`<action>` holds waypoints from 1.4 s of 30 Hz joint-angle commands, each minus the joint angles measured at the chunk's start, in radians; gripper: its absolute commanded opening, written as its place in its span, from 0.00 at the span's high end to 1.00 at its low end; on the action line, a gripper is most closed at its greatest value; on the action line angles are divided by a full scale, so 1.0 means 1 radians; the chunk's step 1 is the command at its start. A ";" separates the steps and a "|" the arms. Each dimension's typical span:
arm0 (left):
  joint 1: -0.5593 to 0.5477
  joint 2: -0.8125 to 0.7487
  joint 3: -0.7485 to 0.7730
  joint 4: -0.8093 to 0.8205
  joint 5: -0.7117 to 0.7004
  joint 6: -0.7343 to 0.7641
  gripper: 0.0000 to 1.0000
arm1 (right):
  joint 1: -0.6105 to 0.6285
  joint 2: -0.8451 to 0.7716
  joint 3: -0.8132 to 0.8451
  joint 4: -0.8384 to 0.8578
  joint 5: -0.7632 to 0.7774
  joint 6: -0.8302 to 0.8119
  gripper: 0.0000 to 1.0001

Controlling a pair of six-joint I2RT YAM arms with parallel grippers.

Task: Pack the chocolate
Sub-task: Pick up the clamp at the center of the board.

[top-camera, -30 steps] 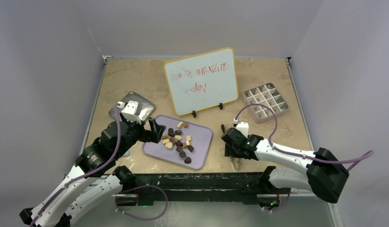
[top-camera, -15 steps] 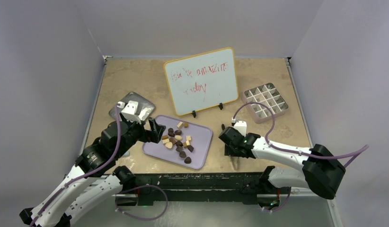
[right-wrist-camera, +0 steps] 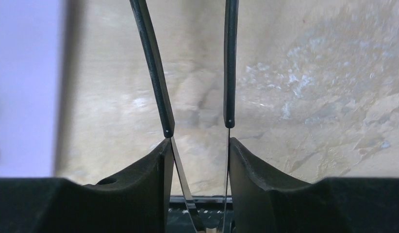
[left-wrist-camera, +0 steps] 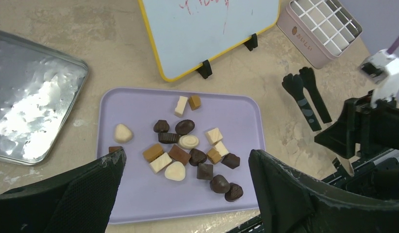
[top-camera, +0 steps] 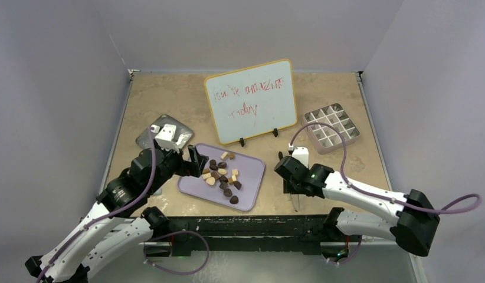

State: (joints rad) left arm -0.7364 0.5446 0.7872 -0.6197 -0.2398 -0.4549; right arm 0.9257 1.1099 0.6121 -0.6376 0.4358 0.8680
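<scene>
Picking up the tool looks like the step in hand. Right of centre, the right gripper pinches both arms of the black-tipped tongs, its jaws narrow. The left gripper hangs wide open over the chocolates, which all lie on the lavender tray at centre. The next move probably calls for lifting the tongs and carrying pieces to the gridded box at upper right.
</scene>
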 commanded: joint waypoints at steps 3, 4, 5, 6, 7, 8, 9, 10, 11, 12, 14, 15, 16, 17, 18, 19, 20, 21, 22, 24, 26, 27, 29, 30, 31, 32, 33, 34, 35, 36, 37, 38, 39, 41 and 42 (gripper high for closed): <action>-0.003 0.101 0.078 0.109 0.042 -0.030 0.05 | 0.049 -0.115 0.202 -0.099 -0.026 -0.174 0.55; -0.003 0.127 0.093 0.123 0.056 -0.034 0.05 | 0.059 -0.128 0.220 -0.075 -0.054 -0.209 0.56; -0.003 0.152 0.113 0.140 0.072 -0.039 0.05 | 0.071 -0.137 0.234 -0.046 -0.085 -0.247 0.56; -0.004 0.179 0.128 0.159 0.090 -0.043 0.06 | 0.084 -0.142 0.243 -0.013 -0.121 -0.284 0.56; -0.004 0.206 0.139 0.181 0.110 -0.045 0.06 | 0.096 -0.143 0.253 0.020 -0.151 -0.315 0.56; -0.004 0.242 0.152 0.203 0.129 -0.049 0.06 | 0.110 -0.138 0.263 0.049 -0.177 -0.337 0.56; -0.004 0.269 0.163 0.225 0.148 -0.054 0.06 | 0.127 -0.130 0.273 0.071 -0.193 -0.355 0.56; -0.003 0.295 0.173 0.248 0.166 -0.058 0.06 | 0.145 -0.117 0.285 0.090 -0.203 -0.370 0.56; -0.003 0.320 0.184 0.273 0.183 -0.062 0.05 | 0.176 -0.101 0.305 0.104 -0.206 -0.382 0.56; -0.003 0.346 0.194 0.291 0.200 -0.066 0.06 | 0.198 -0.077 0.319 0.116 -0.205 -0.389 0.56; -0.003 0.391 0.208 0.318 0.232 -0.069 0.05 | 0.228 -0.045 0.348 0.136 -0.217 -0.400 0.57; -0.004 0.410 0.210 0.323 0.235 -0.070 0.05 | 0.239 -0.036 0.358 0.153 -0.230 -0.404 0.57; -0.004 0.427 0.211 0.322 0.255 -0.070 0.06 | 0.245 -0.029 0.366 0.164 -0.239 -0.406 0.57; -0.003 0.441 0.208 0.314 0.257 -0.069 0.06 | 0.250 -0.027 0.370 0.175 -0.249 -0.406 0.57; -0.003 0.449 0.202 0.304 0.251 -0.068 0.06 | 0.252 -0.031 0.372 0.187 -0.257 -0.407 0.57; -0.003 0.455 0.190 0.294 0.243 -0.071 0.06 | 0.254 -0.040 0.372 0.198 -0.261 -0.406 0.57; -0.003 0.455 0.178 0.284 0.222 -0.077 0.06 | 0.254 -0.052 0.369 0.213 -0.261 -0.405 0.57; -0.004 0.455 0.163 0.283 0.215 -0.082 0.06 | 0.254 -0.067 0.361 0.225 -0.259 -0.405 0.57; -0.004 0.453 0.148 0.284 0.216 -0.084 0.07 | 0.255 -0.080 0.358 0.234 -0.255 -0.406 0.57; -0.004 0.448 0.117 0.285 0.227 -0.091 0.08 | 0.254 -0.104 0.358 0.240 -0.239 -0.409 0.57; -0.003 0.443 0.082 0.287 0.226 -0.103 0.09 | 0.255 -0.113 0.366 0.238 -0.227 -0.410 0.58; -0.004 0.442 0.065 0.291 0.227 -0.106 0.09 | 0.255 -0.114 0.372 0.234 -0.223 -0.412 0.58; -0.004 0.442 0.037 0.291 0.227 -0.111 0.10 | 0.255 -0.117 0.385 0.226 -0.218 -0.412 0.58; -0.004 0.442 0.027 0.285 0.224 -0.113 0.10 | 0.255 -0.119 0.390 0.223 -0.214 -0.412 0.58; -0.003 0.442 0.017 0.276 0.218 -0.117 0.11 | 0.255 -0.123 0.394 0.221 -0.211 -0.411 0.58; -0.003 0.439 0.009 0.268 0.210 -0.122 0.11 | 0.256 -0.126 0.397 0.219 -0.208 -0.411 0.58; -0.003 0.434 0.001 0.263 0.202 -0.126 0.11 | 0.255 -0.130 0.397 0.219 -0.205 -0.412 0.58; -0.004 0.427 -0.006 0.261 0.198 -0.130 0.11 | 0.255 -0.134 0.395 0.221 -0.198 -0.410 0.58; -0.003 0.419 -0.010 0.258 0.194 -0.133 0.11 | 0.255 -0.134 0.394 0.220 -0.192 -0.409 0.58; -0.004 0.411 -0.012 0.256 0.195 -0.135 0.12 | 0.255 -0.131 0.396 0.210 -0.190 -0.403 0.58; -0.004 0.401 -0.011 0.251 0.196 -0.133 0.12 | 0.255 -0.125 0.401 0.195 -0.190 -0.396 0.58; -0.004 0.392 -0.010 0.245 0.195 -0.134 0.13 | 0.255 -0.120 0.405 0.177 -0.188 -0.393 0.58; -0.004 0.382 -0.006 0.237 0.193 -0.133 0.13 | 0.255 -0.117 0.408 0.168 -0.184 -0.394 0.58; -0.003 0.359 0.006 0.217 0.184 -0.127 0.13 | 0.256 -0.114 0.406 0.156 -0.183 -0.398 0.58; -0.003 0.344 0.013 0.205 0.180 -0.122 0.13 | 0.256 -0.114 0.402 0.147 -0.183 -0.398 0.58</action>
State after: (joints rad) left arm -0.7376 0.9451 0.7868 -0.3828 -0.0357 -0.5831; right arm 1.1782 1.0012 0.9726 -0.4702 0.2005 0.4713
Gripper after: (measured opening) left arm 0.873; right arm 0.424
